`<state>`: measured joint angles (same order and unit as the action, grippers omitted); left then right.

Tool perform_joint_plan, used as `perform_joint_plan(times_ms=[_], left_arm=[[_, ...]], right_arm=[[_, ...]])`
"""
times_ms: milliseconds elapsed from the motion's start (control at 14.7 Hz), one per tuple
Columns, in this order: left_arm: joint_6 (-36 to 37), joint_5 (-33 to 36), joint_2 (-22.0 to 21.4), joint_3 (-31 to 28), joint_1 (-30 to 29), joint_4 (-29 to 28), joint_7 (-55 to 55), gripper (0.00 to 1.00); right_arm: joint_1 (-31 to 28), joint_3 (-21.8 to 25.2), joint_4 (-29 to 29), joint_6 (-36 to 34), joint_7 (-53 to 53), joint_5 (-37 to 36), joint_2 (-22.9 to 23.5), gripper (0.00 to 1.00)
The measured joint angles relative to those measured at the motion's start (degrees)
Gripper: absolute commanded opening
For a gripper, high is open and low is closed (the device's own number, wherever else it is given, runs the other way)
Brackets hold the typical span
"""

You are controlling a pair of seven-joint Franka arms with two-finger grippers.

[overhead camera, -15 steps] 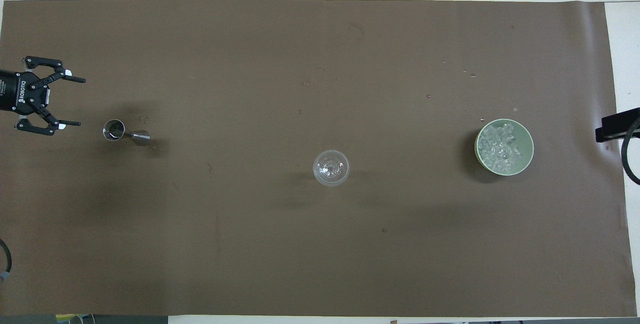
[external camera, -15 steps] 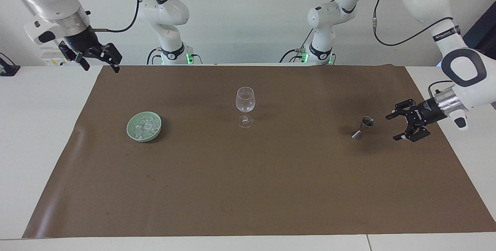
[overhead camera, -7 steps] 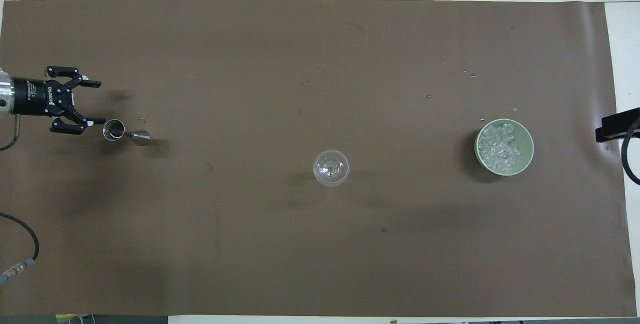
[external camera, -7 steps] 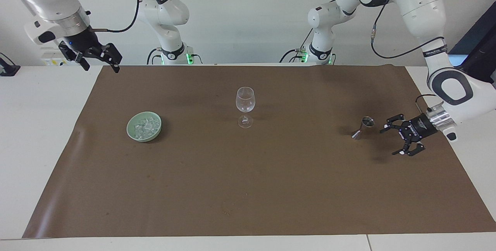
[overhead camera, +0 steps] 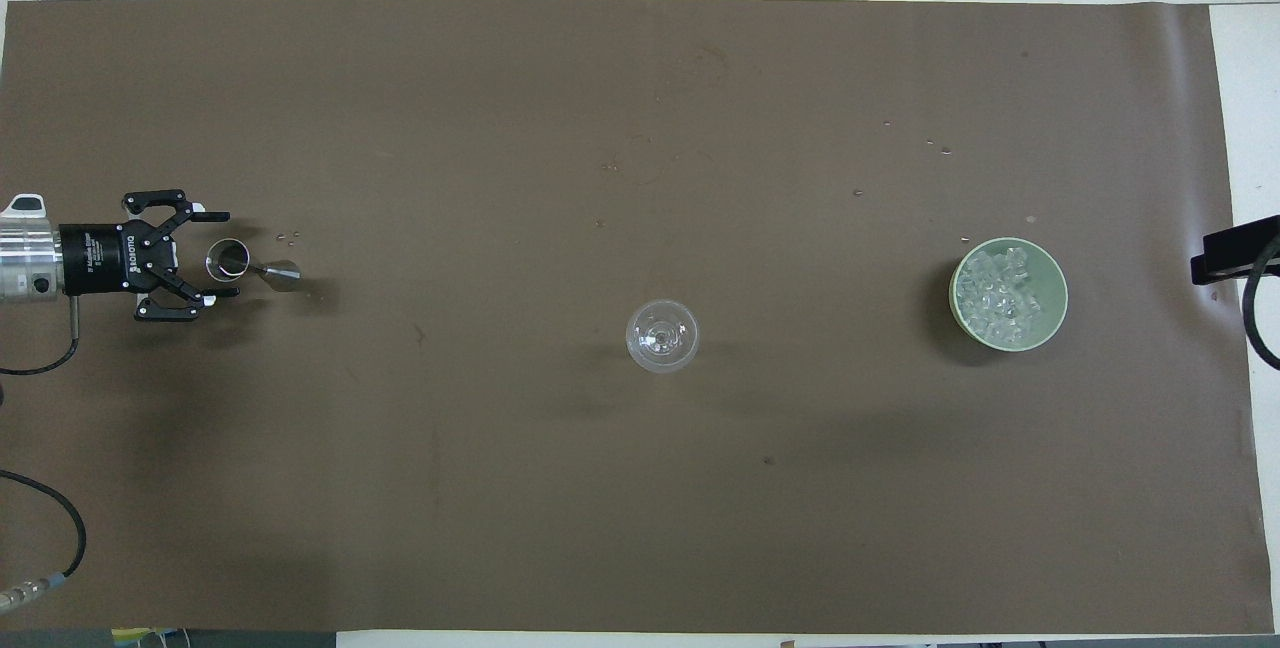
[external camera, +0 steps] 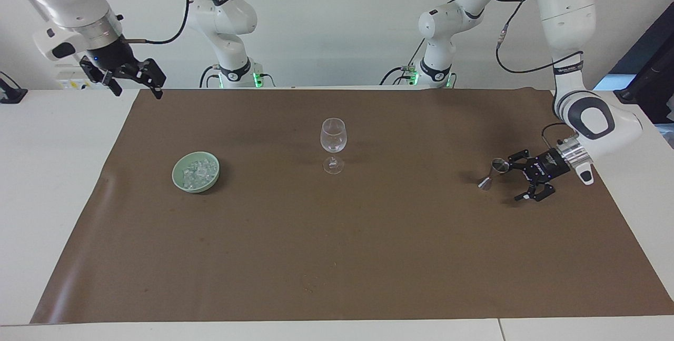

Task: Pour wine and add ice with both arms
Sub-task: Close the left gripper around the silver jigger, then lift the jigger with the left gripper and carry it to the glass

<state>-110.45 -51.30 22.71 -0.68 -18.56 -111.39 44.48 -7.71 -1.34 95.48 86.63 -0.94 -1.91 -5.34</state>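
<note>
A brown mat [external camera: 337, 257] covers most of the table [external camera: 52, 172]. The left gripper [external camera: 518, 179] is low over the mat at the left arm's end, tilted about halfway between level and straight down, its fingers [overhead camera: 212, 218] spread wide apart. Their tips reach to either side of the top cup of a small steel jigger [external camera: 493, 172], which stands on the mat; in the overhead view the cup [overhead camera: 228, 260] sits between the 2 tips, and no finger is seen pressing on it.

A clear wine glass [external camera: 333, 144] stands upright near the middle of the mat, well apart from the jigger. Its bowl looks empty.

The ice [external camera: 198, 172] lies heaped in a pale green bowl [external camera: 179, 180] on the mat toward the right arm's end, about as far from the robots as the glass's foot.

The right arm waits: the right gripper [external camera: 134, 87] hangs in the air by the middle of the mat's edge at its own end, fingers apart, holding nothing. In the overhead view only a dark edge of it [overhead camera: 1235, 248] shows at the frame's side.
</note>
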Motion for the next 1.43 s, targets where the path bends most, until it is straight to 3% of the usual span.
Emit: perform_joint_plan(times_ms=[613,1090,1226,1294,1430], left_arm=[[-0.01,-5.97,-2.11,0.59,1.00,-5.06,-0.36,0.97],[0.48,-8.12,-3.07,0.52,0.90,-6.06,-0.37,0.79],[0.53,-8.39,-3.07,0.51,0.87,-6.06,-0.38,0.63],[0.57,-8.41,-3.08,0.50,0.86,-6.07,-0.39,0.47],[0.60,-8.42,-3.08,0.44,0.81,-6.09,-0.39,0.03]], right_arm=[[0.00,0.00,0.00,0.00,0.00,0.00,0.00,1.00],[0.00,0.00,0.00,0.00,0.00,0.00,0.00,1.00],[0.00,0.00,0.00,0.00,0.00,0.00,0.00,1.00],[0.00,0.00,0.00,0.00,0.00,0.00,0.00,1.00],[0.00,0.00,0.00,0.00,0.00,0.00,0.00,1.00]])
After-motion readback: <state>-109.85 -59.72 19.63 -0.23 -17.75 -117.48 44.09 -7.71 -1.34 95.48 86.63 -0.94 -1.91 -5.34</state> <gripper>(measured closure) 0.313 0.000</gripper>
